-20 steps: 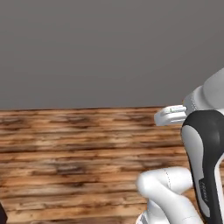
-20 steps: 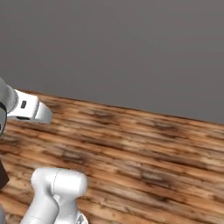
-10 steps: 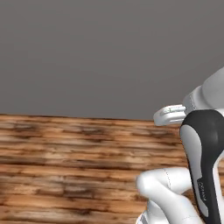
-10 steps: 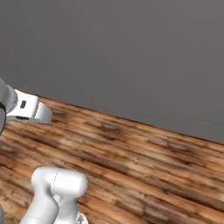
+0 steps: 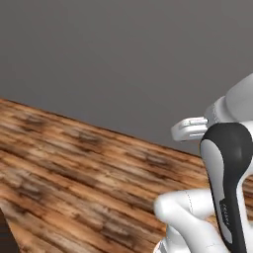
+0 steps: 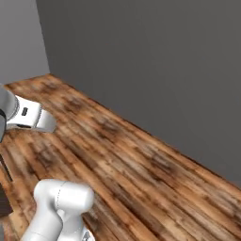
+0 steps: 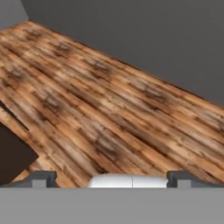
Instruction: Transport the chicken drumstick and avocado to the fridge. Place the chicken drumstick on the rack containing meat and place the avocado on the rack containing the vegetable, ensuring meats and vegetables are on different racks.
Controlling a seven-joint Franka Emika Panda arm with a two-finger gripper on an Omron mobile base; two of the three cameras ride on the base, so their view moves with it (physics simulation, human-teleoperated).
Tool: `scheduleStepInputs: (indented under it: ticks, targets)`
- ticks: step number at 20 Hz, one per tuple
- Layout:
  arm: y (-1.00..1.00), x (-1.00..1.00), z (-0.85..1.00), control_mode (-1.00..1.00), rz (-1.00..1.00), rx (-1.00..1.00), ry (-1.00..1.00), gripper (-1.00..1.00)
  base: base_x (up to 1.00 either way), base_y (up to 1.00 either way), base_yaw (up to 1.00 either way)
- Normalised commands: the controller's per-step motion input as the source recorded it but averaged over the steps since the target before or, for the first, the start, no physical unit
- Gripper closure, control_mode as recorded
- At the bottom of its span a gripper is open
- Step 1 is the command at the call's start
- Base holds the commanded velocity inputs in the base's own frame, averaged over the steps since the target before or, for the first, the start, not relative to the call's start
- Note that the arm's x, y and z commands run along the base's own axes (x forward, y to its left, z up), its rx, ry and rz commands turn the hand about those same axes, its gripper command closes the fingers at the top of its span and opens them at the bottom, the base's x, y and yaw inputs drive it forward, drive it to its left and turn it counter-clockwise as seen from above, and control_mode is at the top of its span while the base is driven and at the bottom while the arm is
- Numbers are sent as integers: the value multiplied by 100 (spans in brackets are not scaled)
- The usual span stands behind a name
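Note:
The chicken drumstick, the avocado, the fridge and its racks are out of view. In the hand view my gripper (image 7: pixel 111 178) is open, its two dark fingertips (image 7: pixel 41 178) wide apart with nothing between them, looking out over bare wooden floor (image 7: pixel 109 109). My white arm (image 5: pixel 225 188) is folded close to the base, its elbow (image 6: pixel 61 200) low in the right base view.
A plain grey wall (image 5: pixel 123 59) meets the plank floor (image 6: pixel 132 160) ahead. A wall corner (image 6: pixel 41 37) stands at the left of the right base view. A dark object (image 7: pixel 13 157) lies low on the left, close to the base.
The whole picture has shifted and tilted in both base views, so the base has turned. A wall corner has come into sight. The arm keeps its pose and the gripper stays open.

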Motion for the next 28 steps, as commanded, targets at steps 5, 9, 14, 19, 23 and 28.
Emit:
scheduleStepInputs:
  ticks: [5,9,14,19,23,28]
  targets:
    - [0,0,0,100,0,0,0,-100,95,-8,75]
    - [0,0,0,100,0,0,0,-100,99,-6,72]
    - [0,0,0,100,0,0,0,-100,100,-34,68]
    - [0,0,0,100,0,0,0,-100,97,-77,57]
    - [0,0,0,100,0,0,0,-100,90,-86,53]
    - [0,0,0,100,0,0,0,-100,100,-81,52]
